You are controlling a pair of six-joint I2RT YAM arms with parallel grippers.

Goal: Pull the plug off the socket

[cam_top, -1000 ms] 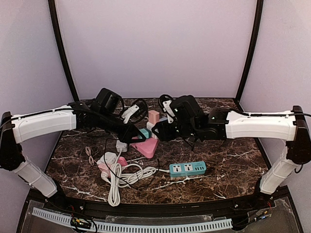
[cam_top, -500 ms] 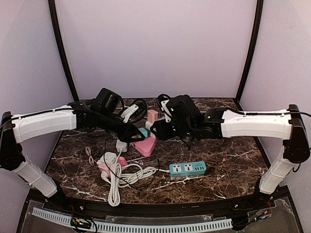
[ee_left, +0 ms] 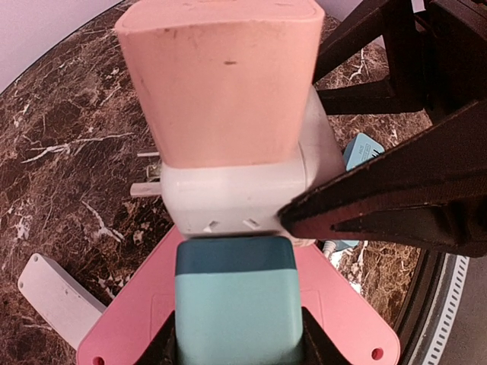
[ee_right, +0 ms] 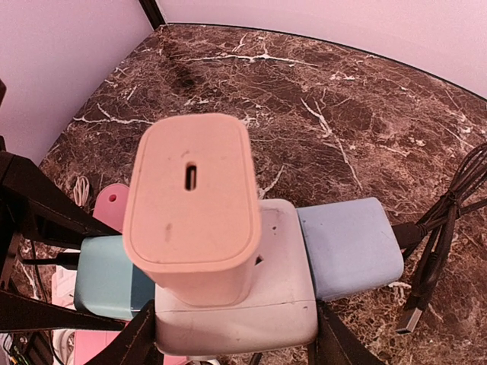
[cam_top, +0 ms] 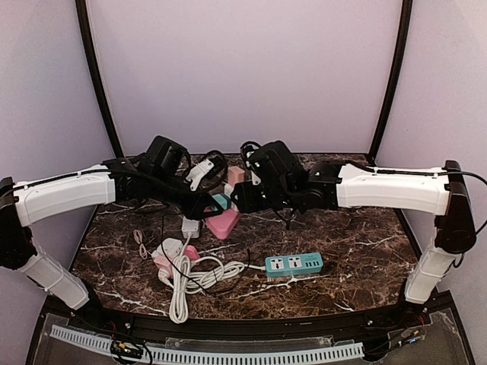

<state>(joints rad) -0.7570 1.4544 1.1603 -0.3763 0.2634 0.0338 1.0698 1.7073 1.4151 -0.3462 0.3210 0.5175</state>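
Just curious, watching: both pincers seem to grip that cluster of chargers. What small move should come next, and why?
Probably the left pincer should pull the teal plug straight away from the white socket cube while the right pincer holds the cube steady. The teal plug sits gripped in the left pincer, flush against the cube, whose sides the right pincer clamps.

The bench (ee_right: 365, 99) is seen as polished dark marble, veined white. Smooth matt plastic is shown by the pink charger (ee_right: 190, 205) and teal plug (ee_left: 236, 312); a faint sheen is carried by the white adapter (ee_right: 251, 304).
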